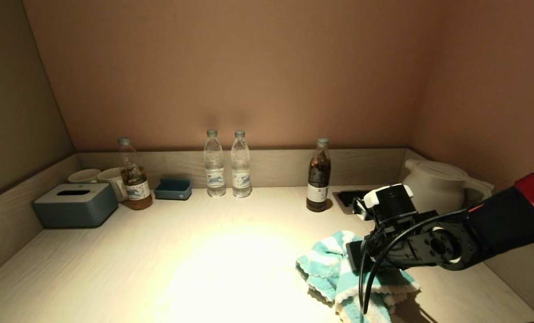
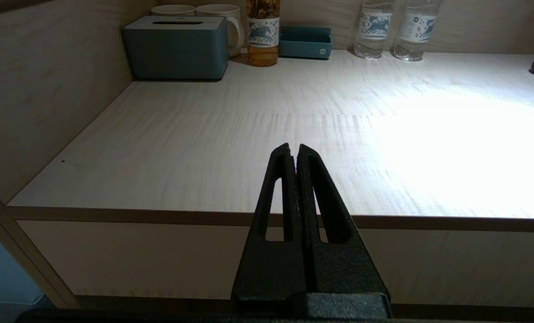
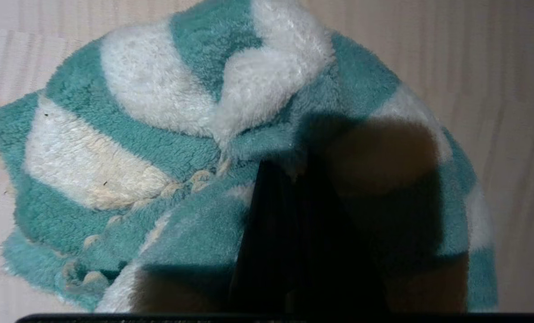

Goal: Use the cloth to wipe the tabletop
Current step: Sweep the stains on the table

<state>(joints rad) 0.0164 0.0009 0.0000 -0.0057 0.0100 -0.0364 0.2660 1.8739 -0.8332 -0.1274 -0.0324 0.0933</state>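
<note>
Dark bottle (image 1: 318, 177) behind cloth (image 1: 327, 264)

Open counter (image 1: 159, 269) runs from the front edge across the middle. Along the back rim stand the obstacles: tissue box (image 1: 75, 205) and 2 mugs (image 1: 98, 178) at the back left corner, amber bottle (image 1: 133, 175), blue tray (image 1: 173, 189), 2 water bottles (image 1: 227, 164), dark bottle (image 1: 319, 176). Kettle (image 1: 437, 185) fills the back right corner. Cloth (image 1: 338, 273) lies near the front right.

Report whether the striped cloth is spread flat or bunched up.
Bunched. The cloth sits in rumpled folds on the tabletop, gathered where the shut right gripper pinches it.
</note>
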